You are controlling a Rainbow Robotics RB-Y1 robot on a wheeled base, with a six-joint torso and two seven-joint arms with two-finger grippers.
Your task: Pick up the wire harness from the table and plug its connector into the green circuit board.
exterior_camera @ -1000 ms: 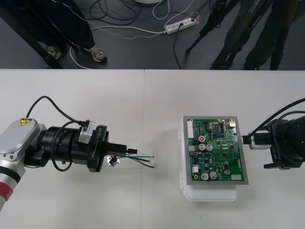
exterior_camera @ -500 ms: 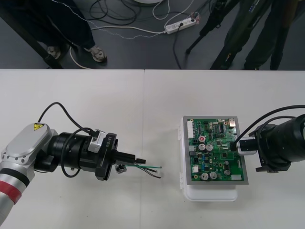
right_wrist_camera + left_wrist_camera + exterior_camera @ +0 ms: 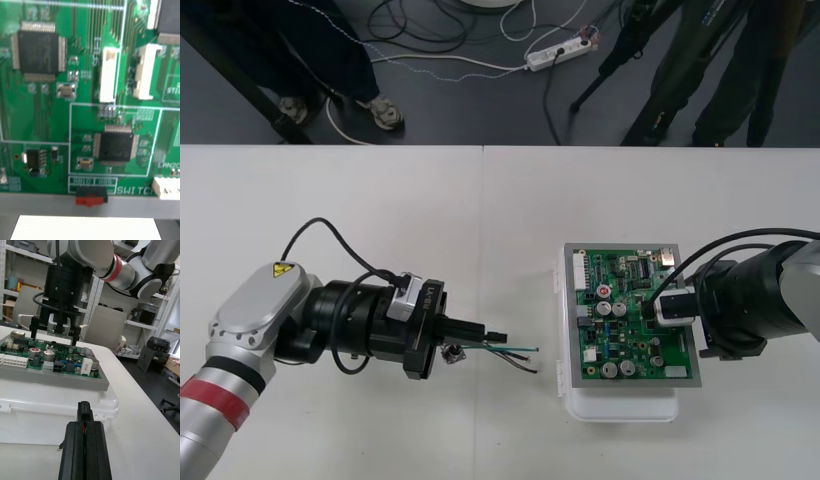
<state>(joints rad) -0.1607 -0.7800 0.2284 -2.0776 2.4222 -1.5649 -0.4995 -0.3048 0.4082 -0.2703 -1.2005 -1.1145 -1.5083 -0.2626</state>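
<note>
Pale table (image 3: 380,200), dark floor (image 3: 480,115), loose cables (image 3: 448,64)

The wire harness (image 3: 515,349), thin green, black and red wires, is clamped in the left gripper (image 3: 492,336), its metal socket (image 3: 450,355) beside the fingers and its free ends pointing at, but not touching, the green circuit board (image 3: 635,315), which lies flat on its white base (image 3: 620,405).

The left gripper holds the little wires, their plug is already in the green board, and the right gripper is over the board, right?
No: the wire harness is not plugged into the green circuit board. The front view shows the left gripper holding it short of the board. The right gripper is beside the board.
</note>
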